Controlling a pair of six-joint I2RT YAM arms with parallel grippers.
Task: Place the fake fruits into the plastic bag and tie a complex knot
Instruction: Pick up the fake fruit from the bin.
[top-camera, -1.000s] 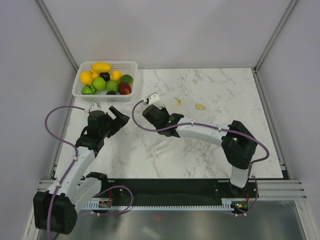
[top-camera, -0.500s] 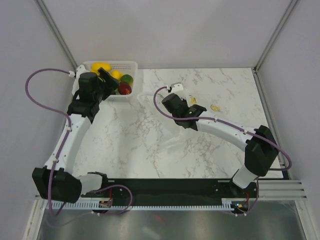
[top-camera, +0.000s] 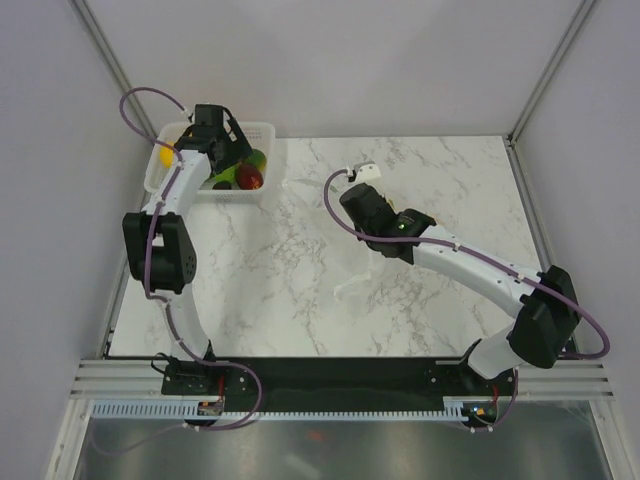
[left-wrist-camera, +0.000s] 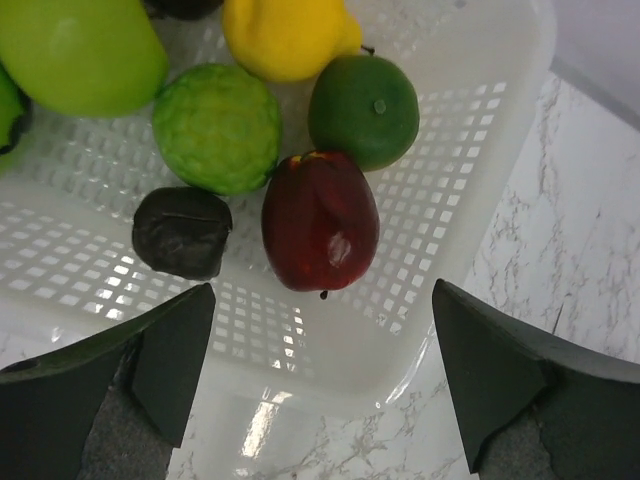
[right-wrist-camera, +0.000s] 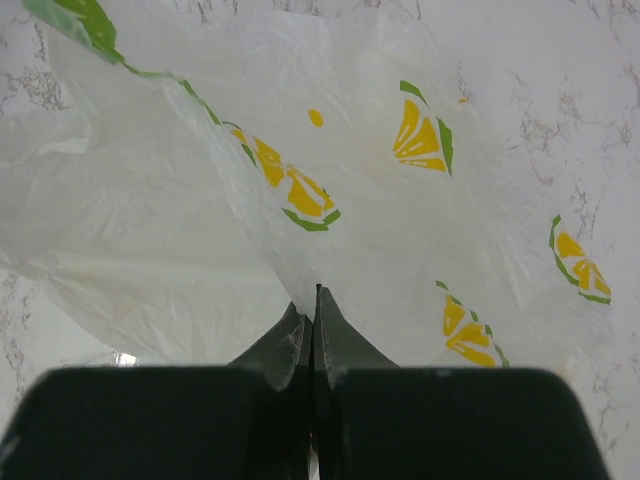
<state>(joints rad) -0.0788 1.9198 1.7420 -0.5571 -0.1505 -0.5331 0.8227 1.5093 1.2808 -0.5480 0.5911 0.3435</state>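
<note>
The fake fruits lie in a white perforated basket (top-camera: 268, 130). In the left wrist view they are a dark red one (left-wrist-camera: 320, 220), a black one (left-wrist-camera: 182, 232), a bumpy green lime (left-wrist-camera: 217, 127), a smooth green one (left-wrist-camera: 363, 110) and a yellow lemon (left-wrist-camera: 285, 35). My left gripper (left-wrist-camera: 320, 390) hovers open over the basket's near wall (left-wrist-camera: 330, 350), with nothing between its fingers; from above it (top-camera: 228, 150) covers part of the fruit. My right gripper (right-wrist-camera: 316, 300) is shut on a fold of the plastic bag (right-wrist-camera: 420, 210), which spreads limp below it. From above the bag (top-camera: 346, 288) is a faint film near the right gripper (top-camera: 380, 245).
The basket stands in the table's far left corner, next to the left wall. The left arm stretches up the left side and its purple cable (top-camera: 150, 95) loops above the basket. Marble tabletop (top-camera: 470, 190) extends to the right.
My left arm has swung from the front left up to the basket at the far left. The right gripper has carried the bag rightward from near the table's middle, staying shut.
</note>
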